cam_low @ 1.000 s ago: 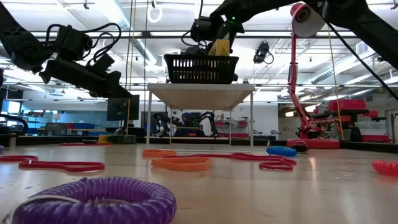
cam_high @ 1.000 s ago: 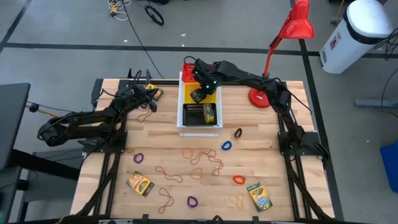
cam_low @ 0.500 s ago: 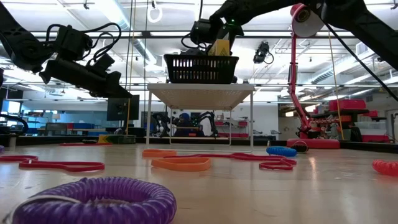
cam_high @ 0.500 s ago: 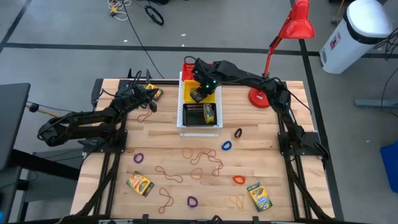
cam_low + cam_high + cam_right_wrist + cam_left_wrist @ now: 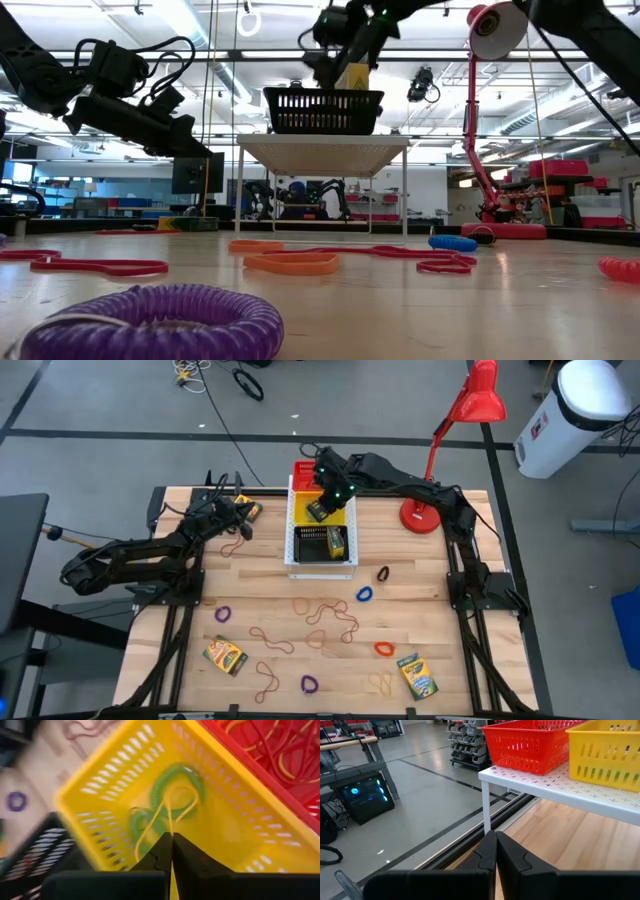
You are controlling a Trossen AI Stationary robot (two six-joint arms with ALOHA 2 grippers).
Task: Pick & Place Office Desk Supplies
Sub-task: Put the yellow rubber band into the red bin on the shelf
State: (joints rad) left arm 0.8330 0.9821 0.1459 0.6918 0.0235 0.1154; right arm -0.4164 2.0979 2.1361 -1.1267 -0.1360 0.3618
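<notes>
Three baskets sit on a white board (image 5: 321,569) at upper centre of the high view: a red basket (image 5: 303,468) at the top, a yellow basket (image 5: 320,512) in the middle, a black basket (image 5: 315,547) nearest.

The right gripper (image 5: 318,510) hangs over the yellow basket with its jaws closed on a yellow band; its wrist view shows two green loops (image 5: 177,782) lying in that basket, and more bands in the red one.

The left gripper (image 5: 240,523) is closed and empty at upper left, beside a crayon box (image 5: 248,510).

In all, four crayon boxes show: that one, one in the black basket (image 5: 336,541), and two on the table at lower left (image 5: 225,655) and lower right (image 5: 417,676).

Five loops lie loose on the table: two purple (image 5: 222,614), one blue (image 5: 365,595), one black (image 5: 383,573), one orange (image 5: 384,649).

Reddish bands (image 5: 325,622) are strewn across the lower middle, too tangled to count.

A red lamp (image 5: 450,430) stands at upper right.
</notes>
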